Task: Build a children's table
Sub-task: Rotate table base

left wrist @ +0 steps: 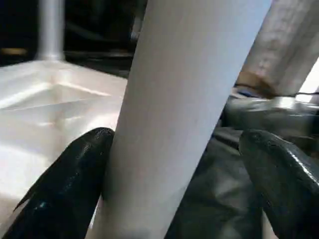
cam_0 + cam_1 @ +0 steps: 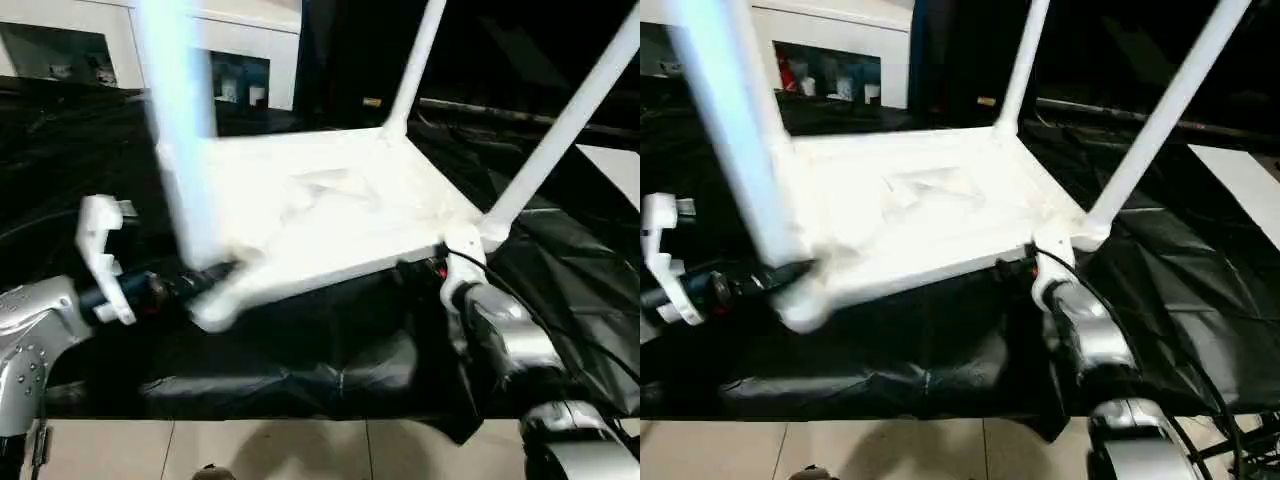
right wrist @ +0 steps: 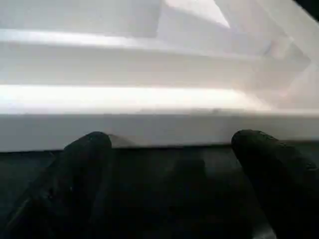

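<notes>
Left eye view: one white children's table is seen upside down, three legs counted. Left gripper is spread around one leg; right gripper is spread, empty.

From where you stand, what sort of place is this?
Probably an indoor workroom or lab: a large table draped in black cloth, a pale tiled floor and a white glass-door cabinet at the back.

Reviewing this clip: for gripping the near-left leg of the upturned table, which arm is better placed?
Left. The left gripper already has that leg between its open fingers. The right gripper faces the tabletop's near edge, away from that leg.
</notes>
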